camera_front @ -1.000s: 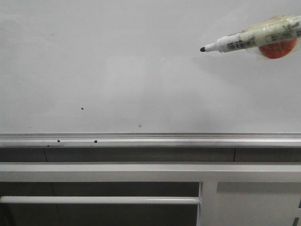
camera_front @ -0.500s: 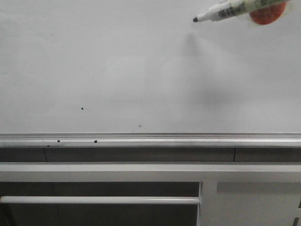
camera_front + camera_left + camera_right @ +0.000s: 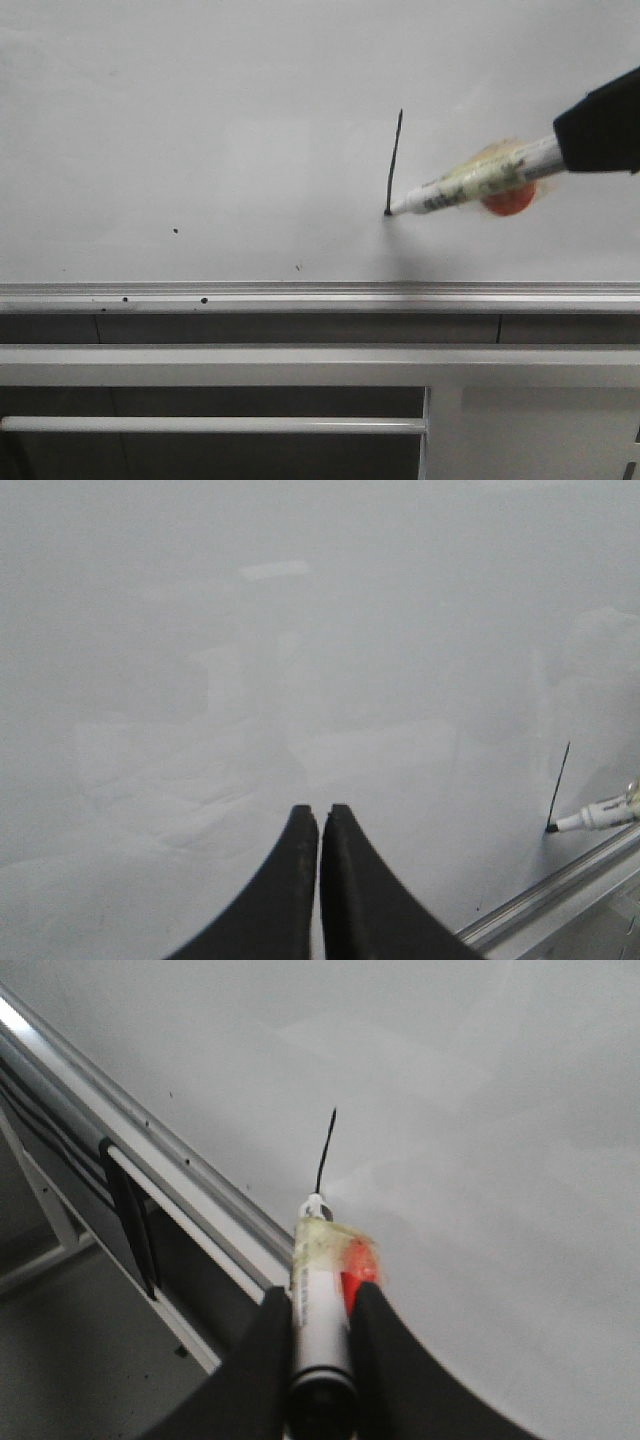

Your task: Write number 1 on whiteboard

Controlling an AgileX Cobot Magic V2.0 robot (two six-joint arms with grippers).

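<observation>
The whiteboard (image 3: 200, 120) is a large white glossy panel with a silver edge rail. A thin black slanted stroke, the number 1 (image 3: 394, 160), stands on it right of the middle. My right gripper (image 3: 320, 1298) is shut on a white marker pen (image 3: 470, 180) wrapped in yellowish tape with a red piece on it. The pen's tip touches the board at the stroke's lower end. The stroke (image 3: 325, 1150) and the pen (image 3: 320, 1300) show in the right wrist view too. My left gripper (image 3: 320, 815) is shut with nothing in it, over bare board, far from the stroke (image 3: 558, 785).
The silver rail (image 3: 320, 293) runs along the board's near edge. Below it stands a grey metal frame with bars (image 3: 210, 424). Small black dots (image 3: 175, 231) mark the board's lower left part.
The pen went up to the top right, then came down and left, and a black stroke now stands on the board. The right gripper's black body has come into the front view.
</observation>
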